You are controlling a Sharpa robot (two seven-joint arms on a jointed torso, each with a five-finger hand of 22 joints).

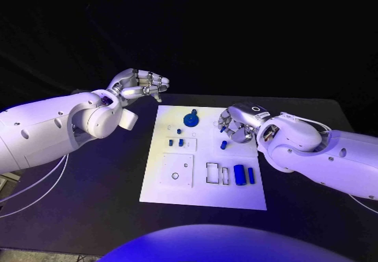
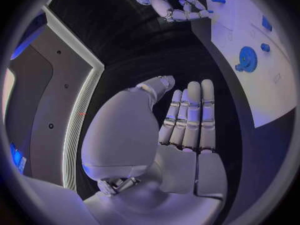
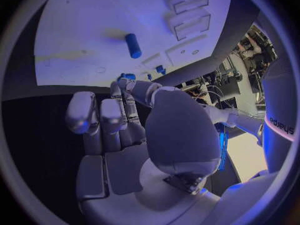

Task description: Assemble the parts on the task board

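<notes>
Head view: the right hand (image 1: pixel 238 123) hovered, fingers curled around a small blue peg, over the task board (image 1: pixel 206 188), just beside another small blue peg (image 1: pixel 224 145); the left hand (image 1: pixel 142 84) was open off-board.

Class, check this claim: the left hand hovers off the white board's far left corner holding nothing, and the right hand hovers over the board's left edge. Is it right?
One error: the right hand is over the board's right edge, as the head view shows. The left hand is indeed empty off the far left corner.
</notes>
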